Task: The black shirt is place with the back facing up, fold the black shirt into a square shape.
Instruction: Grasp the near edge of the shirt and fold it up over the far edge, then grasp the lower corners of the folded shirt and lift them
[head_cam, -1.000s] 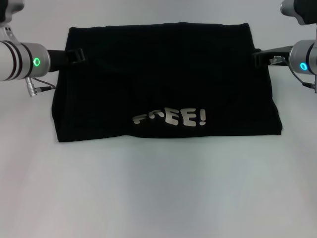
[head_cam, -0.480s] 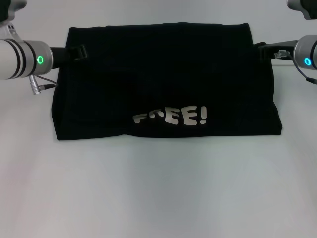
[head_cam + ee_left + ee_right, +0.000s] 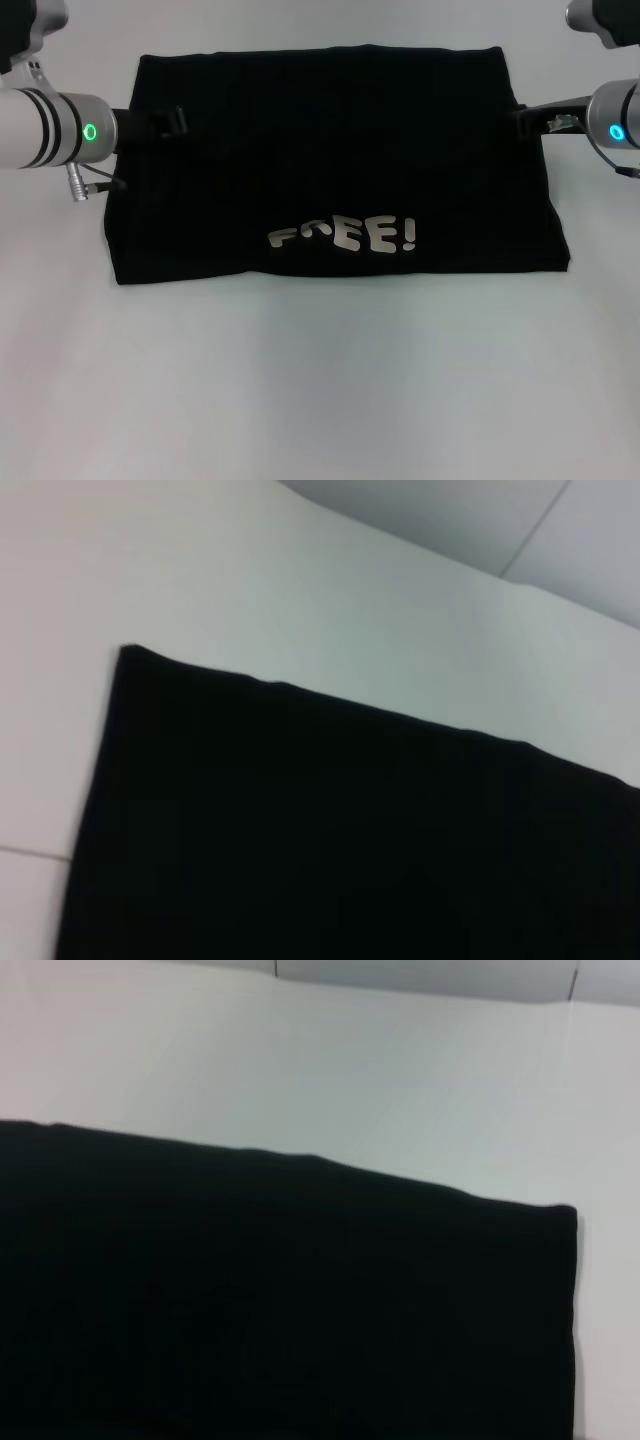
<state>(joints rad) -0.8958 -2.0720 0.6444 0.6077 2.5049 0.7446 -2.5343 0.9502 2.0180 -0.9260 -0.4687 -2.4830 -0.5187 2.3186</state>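
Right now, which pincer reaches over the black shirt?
The left pincer: its tip lies over the black shirt, while the right pincer stops at the shirt's edge.

I saw the shirt point(image 3: 335, 165) lying flat on the table, black, folded into a wide rectangle, with crumpled white "FREE!" lettering showing near its front edge, about at the centre.

Black shirt point(image 3: 330, 160) of matt soft cloth, white lettering point(image 3: 345, 237) smooth; table point(image 3: 320, 380) smooth, matt white
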